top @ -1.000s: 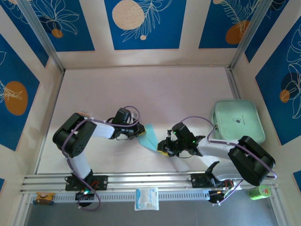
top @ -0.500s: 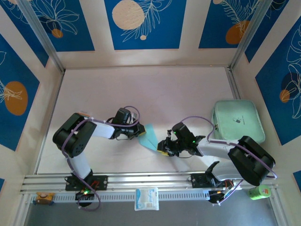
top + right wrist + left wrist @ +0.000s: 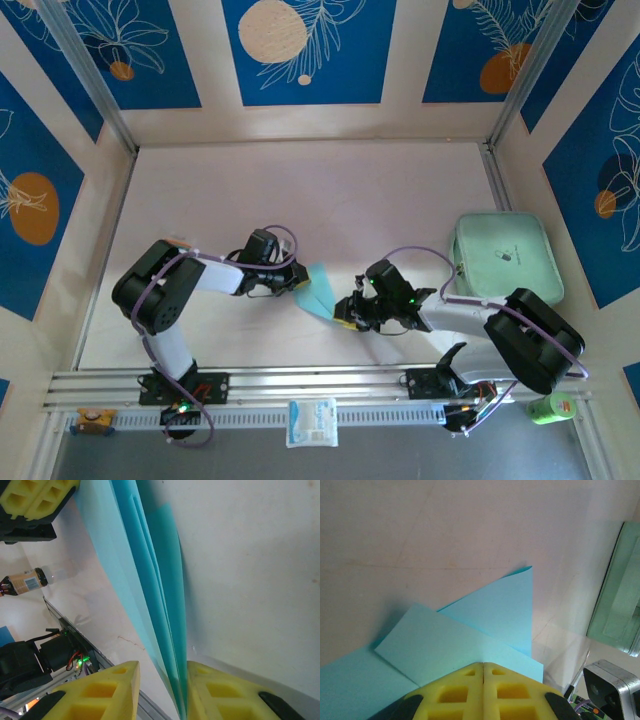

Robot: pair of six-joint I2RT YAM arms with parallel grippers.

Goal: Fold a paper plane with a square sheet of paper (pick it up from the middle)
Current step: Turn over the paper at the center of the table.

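Left pincer (image 3: 483,667) is clenched, its yellow pads meeting along a closed seam, tips down on the near part of the sheet of paper (image 3: 320,293); whether it pins the paper or merely rests on it I cannot tell. Right pincer (image 3: 162,666) stands partly released, the paper's stacked layers rising between its jaws and lying against one pad, with a gap on the other side. The sheet is part-folded, a corner flap already turned over onto the body, and lies on the worktop (image 3: 300,200) well to the left of the mint-green tray (image 3: 500,280), slightly nearer the arm bases than the tray's middle. By my reading the job is well along, already close to a dart shape. The next move would call for the right jaws to close on the layered edge while the left tips hold the body flat, then a clean sweep to press the crease. Bare worktop lies left of the tray and beyond the paper, so room is ample there; the side toward the tray is taken up by the right arm itself, and the two pincers sit close together over the sheet.
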